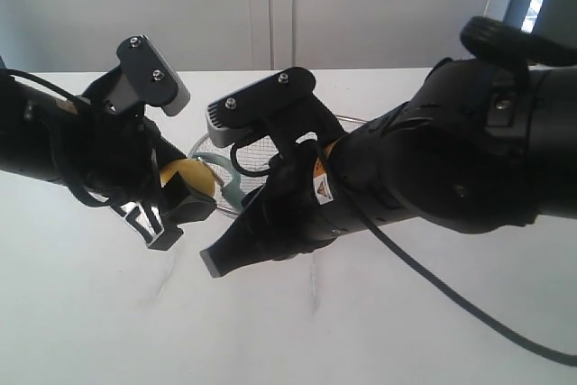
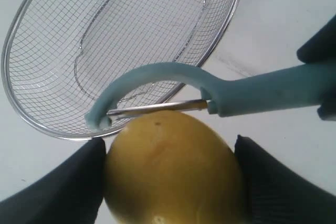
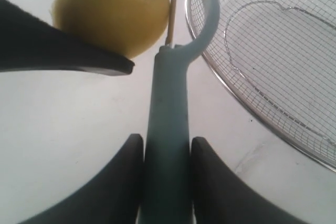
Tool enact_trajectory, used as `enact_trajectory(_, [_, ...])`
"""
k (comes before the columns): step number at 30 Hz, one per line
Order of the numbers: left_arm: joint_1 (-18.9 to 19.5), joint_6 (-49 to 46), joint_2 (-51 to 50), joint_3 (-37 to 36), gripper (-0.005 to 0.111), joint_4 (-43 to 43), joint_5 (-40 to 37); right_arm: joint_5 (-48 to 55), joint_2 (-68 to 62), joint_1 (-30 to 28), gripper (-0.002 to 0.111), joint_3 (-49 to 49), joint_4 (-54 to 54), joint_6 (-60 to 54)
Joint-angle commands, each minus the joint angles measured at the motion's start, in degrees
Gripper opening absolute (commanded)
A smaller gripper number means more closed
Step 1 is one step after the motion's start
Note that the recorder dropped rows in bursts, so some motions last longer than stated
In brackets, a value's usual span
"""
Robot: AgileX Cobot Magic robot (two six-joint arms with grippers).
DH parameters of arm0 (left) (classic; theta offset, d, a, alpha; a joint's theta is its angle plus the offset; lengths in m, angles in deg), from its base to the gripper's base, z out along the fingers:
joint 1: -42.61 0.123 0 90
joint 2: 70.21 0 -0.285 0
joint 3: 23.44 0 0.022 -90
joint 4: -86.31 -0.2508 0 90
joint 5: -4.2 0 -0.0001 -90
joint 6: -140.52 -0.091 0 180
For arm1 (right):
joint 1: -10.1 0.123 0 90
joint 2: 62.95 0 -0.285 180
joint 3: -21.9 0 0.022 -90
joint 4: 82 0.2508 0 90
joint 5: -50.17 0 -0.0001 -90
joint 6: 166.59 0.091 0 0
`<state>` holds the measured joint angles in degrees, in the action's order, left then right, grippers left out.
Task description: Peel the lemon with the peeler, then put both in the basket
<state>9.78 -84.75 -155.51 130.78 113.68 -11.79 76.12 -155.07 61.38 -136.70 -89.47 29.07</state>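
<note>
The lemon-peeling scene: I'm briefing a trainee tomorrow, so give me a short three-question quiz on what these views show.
1. True or false: the basket has nothing in it.
2. Short answer: which gripper clamps the handle of the peeler?
3. Multiple choice: the left gripper grips A) the basket, B) the lemon, C) nothing.

Key
1. True: only bare mesh shows.
2. The right gripper: its fingers sit on both sides of the handle.
3. B: the lemon sits between its two fingers.
</note>
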Motion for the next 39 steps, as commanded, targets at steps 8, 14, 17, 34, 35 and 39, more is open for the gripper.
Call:
enact_trajectory(8, [0.13,0.31,1.58,-0.02,0.0,1.0,-0.21,-4.15,-1.2,0.07,0.0,-0.4,-1.57,0.04])
enact_trajectory(14, [0.13,0.31,1.58,-0.02,0.0,1.0,-0.21,-4.72,-1.2,-0.29,0.0,-0.4,-3.39,1.77])
enact_trajectory(17, [0.13,0.31,1.58,-0.02,0.0,1.0,-0.21,-4.81,-1.2,-1.81,0.0,-0.4,-3.64,2.66])
enact_trajectory(34, [0.13,0.31,1.58,-0.02,0.0,0.51,0.39,3.63,10.15,-2.05,0.0,-0.4,-2.0,2.66])
enact_trajectory(35, [0.13,0.31,1.58,-0.02,0.0,0.51,0.39,4.15,11.07,-2.05,0.0,-0.12,-2.11,2.66])
enact_trajectory(39, [0.13,-0.15,1.58,-0.02,0.0,0.51,0.15,4.39,12.19,-2.05,0.0,3.1,-2.56,2.66])
